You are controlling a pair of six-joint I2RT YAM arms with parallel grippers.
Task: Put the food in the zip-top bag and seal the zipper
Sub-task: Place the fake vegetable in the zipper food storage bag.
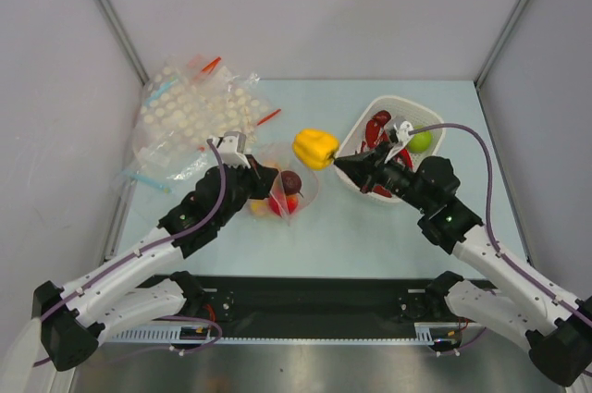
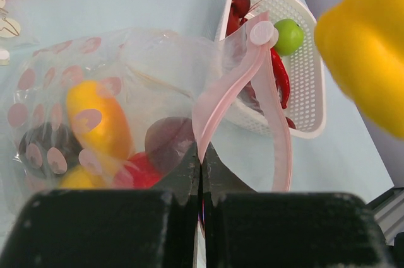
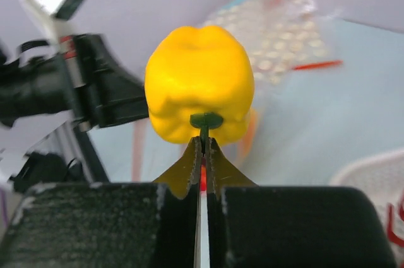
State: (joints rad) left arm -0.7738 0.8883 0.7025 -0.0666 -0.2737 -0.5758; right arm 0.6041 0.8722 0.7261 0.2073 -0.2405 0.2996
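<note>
My left gripper (image 1: 265, 174) (image 2: 202, 152) is shut on the pinkish-red zipper strip (image 2: 235, 84) of the clear zip-top bag (image 1: 298, 197), holding its mouth up and open. Inside the bag lie a mango (image 2: 98, 120), a dark purple fruit (image 2: 165, 143) (image 1: 291, 180) and a red apple (image 2: 142, 170). My right gripper (image 1: 340, 164) (image 3: 203, 143) is shut on the green stem of the yellow bell pepper (image 1: 315, 147) (image 3: 199, 82), which hangs in the air just right of the bag's mouth. The pepper also shows in the left wrist view (image 2: 366, 47). The red lobster (image 1: 376, 127) and the green apple (image 1: 421, 141) (image 2: 289, 36) lie in the white basket (image 1: 356, 180).
The white basket (image 2: 312, 91) stands right of centre, under my right arm. A heap of clear bags printed with white dots (image 1: 194, 111) (image 3: 278, 34) lies at the back left. Grey walls and metal posts close in the table on three sides.
</note>
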